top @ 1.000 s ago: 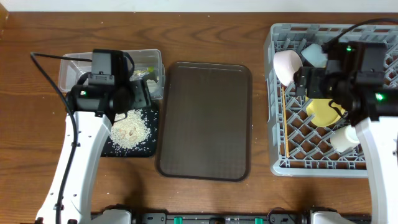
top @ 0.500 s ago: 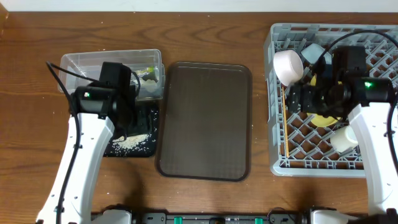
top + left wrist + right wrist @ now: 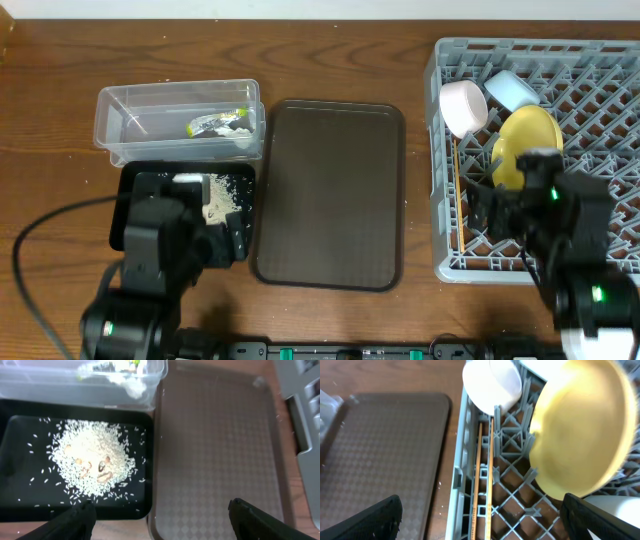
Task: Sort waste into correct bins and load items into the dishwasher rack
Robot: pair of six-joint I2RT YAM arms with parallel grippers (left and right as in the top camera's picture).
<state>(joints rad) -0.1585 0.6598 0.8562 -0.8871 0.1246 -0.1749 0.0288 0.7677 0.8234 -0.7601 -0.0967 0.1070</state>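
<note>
The snack wrapper (image 3: 215, 124) lies in the clear tub (image 3: 130, 110). The rice scraps (image 3: 225, 195) lie heaped in the black tray (image 3: 135, 195); the left wrist view shows the heap (image 3: 90, 460) and the tub (image 3: 60, 387). In the grey rack (image 3: 600, 100) are the white bowl (image 3: 462, 108), blue bowl (image 3: 510, 90), yellow plate (image 3: 527, 145) on edge and chopsticks (image 3: 455, 170). The right wrist view shows plate (image 3: 580, 430), bowl (image 3: 492, 382), chopsticks (image 3: 485, 470) and a white cup edge (image 3: 615, 510). My left gripper (image 3: 160, 522) is open and empty above the black tray's near edge. My right gripper (image 3: 482, 520) is open and empty over the rack's front left.
The large dark brown serving tray (image 3: 330, 195) lies between the bins and the rack, also in the left wrist view (image 3: 220, 450) and the right wrist view (image 3: 380, 455). Both arms stand near the table's front edge, the left (image 3: 150, 270) and the right (image 3: 560, 230).
Both arms have pulled back toward the front edge. The rice heap and tub are uncovered again. The yellow plate now stands on edge in the rack, clear of the right gripper.
</note>
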